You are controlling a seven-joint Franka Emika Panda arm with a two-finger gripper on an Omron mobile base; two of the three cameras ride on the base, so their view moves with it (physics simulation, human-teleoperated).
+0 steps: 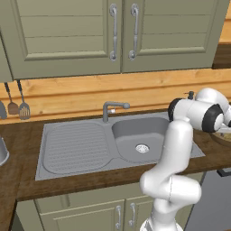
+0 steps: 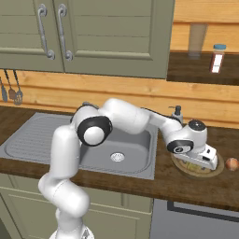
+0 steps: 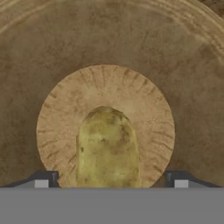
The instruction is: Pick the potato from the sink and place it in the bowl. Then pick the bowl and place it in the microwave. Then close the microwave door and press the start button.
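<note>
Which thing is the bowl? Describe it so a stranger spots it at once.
Start at the grey sink; on the dark wooden counter just right of it, below the open gripper, sits the bowl. It is wide, round and wooden with a potato inside, unlike the small round reddish thing beside it.

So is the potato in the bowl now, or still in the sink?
In the bowl: the potato lies on its pale round floor, between the open pincer tips.
</note>
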